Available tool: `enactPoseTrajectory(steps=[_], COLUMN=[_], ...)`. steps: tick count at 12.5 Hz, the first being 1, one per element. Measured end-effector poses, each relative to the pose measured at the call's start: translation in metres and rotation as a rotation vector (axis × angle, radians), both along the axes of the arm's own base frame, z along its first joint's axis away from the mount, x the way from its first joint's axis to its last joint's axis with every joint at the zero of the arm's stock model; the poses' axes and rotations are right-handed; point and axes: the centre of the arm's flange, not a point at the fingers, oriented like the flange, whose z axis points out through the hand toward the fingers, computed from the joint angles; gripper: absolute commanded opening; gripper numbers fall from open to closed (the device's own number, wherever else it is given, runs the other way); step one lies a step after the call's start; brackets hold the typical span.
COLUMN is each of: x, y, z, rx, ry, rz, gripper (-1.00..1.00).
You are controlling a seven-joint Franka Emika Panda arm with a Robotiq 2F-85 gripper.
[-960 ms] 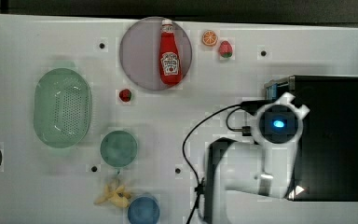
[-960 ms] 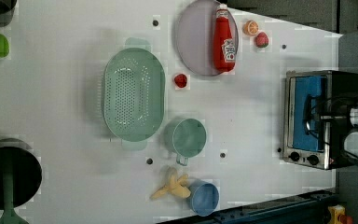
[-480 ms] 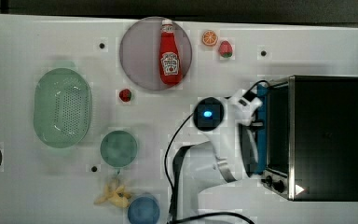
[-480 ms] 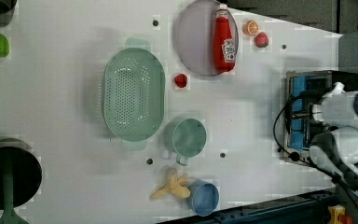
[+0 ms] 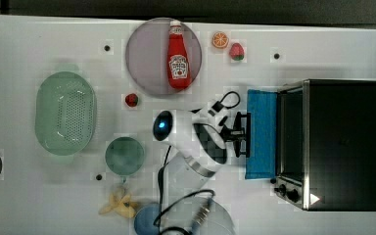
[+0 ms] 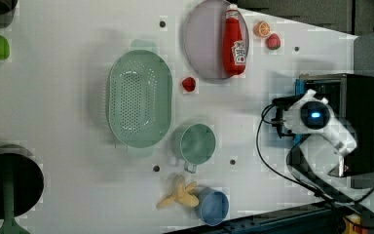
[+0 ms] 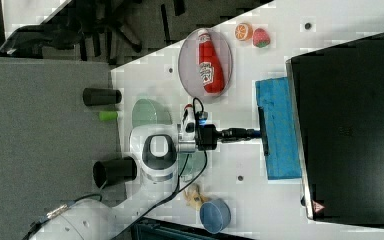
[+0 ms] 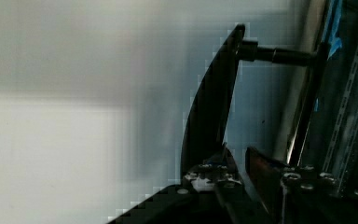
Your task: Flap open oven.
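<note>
Oven [image 5: 340, 144] sat at the table's [image 5: 39, 205] right edge in the top view, door [image 5: 262, 134] flapped down. My claw [image 5: 244, 134] was pinched nearly closed on the handle [image 7: 264, 131]. Risk: dragging further might slide the oven.

One oven [image 5: 342, 142], one ketchup bottle [image 5: 177, 56], one plate [image 5: 147, 58], one colander [image 5: 64, 113], one banana [image 5: 120, 204], two cups [image 5: 124, 155].
</note>
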Motion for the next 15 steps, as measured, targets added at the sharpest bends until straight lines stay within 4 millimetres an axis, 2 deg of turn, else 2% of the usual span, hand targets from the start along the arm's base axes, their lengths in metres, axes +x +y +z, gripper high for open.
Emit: enactPoseTrajectory(steps=[2, 5, 10, 12, 13, 15], x=[-0.004, -0.012, -0.009, -0.005, 0.001, 0.02], y=[0.015, 0.024, 0.023, 0.016, 0.012, 0.009], z=[-0.021, -0.044, -0.057, -0.045, -0.029, 0.026], rx=[-0.052, -0.079, -0.041, 0.009, 0.05, 0.167], ry=[-0.008, 0.013, -0.014, -0.059, -0.1, -0.226], rz=[-0.015, -0.032, -0.048, -0.176, -0.265, -0.486], gripper=[-0.65, -0.65, -0.65, -0.65, -0.65, -0.65])
